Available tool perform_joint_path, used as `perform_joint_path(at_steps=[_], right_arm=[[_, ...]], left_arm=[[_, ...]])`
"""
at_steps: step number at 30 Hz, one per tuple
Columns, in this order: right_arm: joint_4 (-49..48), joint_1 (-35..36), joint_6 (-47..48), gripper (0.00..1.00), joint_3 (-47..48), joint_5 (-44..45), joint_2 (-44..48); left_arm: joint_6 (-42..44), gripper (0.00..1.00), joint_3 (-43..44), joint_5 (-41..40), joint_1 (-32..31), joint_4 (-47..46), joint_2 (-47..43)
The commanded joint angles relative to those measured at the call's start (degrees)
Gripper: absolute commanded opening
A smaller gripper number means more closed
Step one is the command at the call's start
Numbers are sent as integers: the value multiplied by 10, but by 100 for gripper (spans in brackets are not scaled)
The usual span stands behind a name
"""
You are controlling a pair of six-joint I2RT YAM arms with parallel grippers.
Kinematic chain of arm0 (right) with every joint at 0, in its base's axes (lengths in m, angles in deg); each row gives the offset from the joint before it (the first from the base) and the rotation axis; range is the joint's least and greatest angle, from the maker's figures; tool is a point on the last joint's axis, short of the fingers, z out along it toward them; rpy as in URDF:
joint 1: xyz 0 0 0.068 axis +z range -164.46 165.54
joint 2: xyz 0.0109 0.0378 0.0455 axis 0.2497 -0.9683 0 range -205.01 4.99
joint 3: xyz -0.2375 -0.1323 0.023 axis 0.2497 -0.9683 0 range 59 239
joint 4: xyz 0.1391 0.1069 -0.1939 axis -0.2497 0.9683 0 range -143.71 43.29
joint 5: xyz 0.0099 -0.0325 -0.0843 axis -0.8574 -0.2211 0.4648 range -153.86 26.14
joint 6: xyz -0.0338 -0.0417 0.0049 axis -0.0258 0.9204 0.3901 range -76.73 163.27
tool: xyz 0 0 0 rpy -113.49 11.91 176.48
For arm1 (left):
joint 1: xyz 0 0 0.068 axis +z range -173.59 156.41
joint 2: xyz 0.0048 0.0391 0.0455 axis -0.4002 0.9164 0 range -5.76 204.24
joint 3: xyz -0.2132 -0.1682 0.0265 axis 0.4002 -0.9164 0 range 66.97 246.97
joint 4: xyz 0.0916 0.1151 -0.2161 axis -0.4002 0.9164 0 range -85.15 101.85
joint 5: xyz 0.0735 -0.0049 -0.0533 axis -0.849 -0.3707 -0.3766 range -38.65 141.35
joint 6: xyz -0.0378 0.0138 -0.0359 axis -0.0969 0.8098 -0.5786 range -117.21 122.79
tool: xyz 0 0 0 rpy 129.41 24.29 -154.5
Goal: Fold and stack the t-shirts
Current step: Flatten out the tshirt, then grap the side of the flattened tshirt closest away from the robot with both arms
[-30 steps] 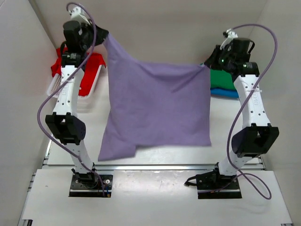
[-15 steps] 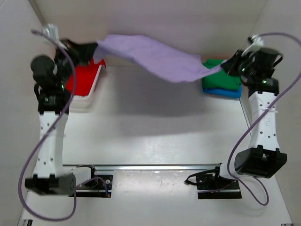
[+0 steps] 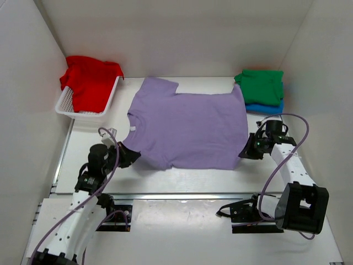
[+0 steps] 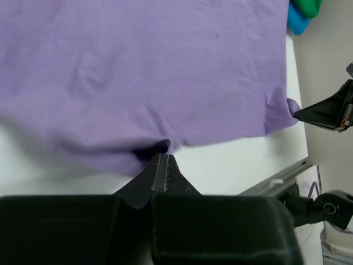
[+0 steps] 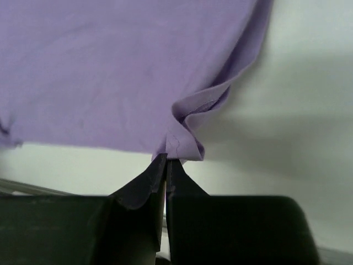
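The lavender t-shirt (image 3: 187, 127) lies spread flat on the table, collar to the left. My left gripper (image 3: 132, 156) is low at its near left corner, shut on the cloth's edge (image 4: 160, 148). My right gripper (image 3: 246, 150) is at the near right corner, shut on a bunched bit of hem (image 5: 185, 144). A red t-shirt (image 3: 91, 83) fills the white basket (image 3: 66, 105) at the back left. The green t-shirt (image 3: 260, 85) sits folded on the blue one (image 3: 265, 107) at the back right.
White walls close in the table on the left, back and right. A metal rail (image 3: 182, 194) runs along the table's near edge. Lilac cables (image 3: 276, 165) loop from both arms.
Both arms swung down and toward the near edge, pulling the lavender t-shirt from hanging in the air to lying flat on the table. Both grippers stayed shut on it.
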Motion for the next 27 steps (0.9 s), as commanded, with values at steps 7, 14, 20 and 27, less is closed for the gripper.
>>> perform_joint_path(at_steps=[7,14,20,27], right_arm=[[136,35,-80,1,43,100,37],[175,-1,-68,1,24,104,79],[184,-54,-57,0,29,104,100],[149,-65,-35,0,35,89,42]], left_arm=[[-48,0,-30,-95,-33,114,-171],[-37,0,-2,-105,-38,91,-164],[-13,0,31,-171,-43,71,-134],[19,0,61,-231,-47,23,-84]])
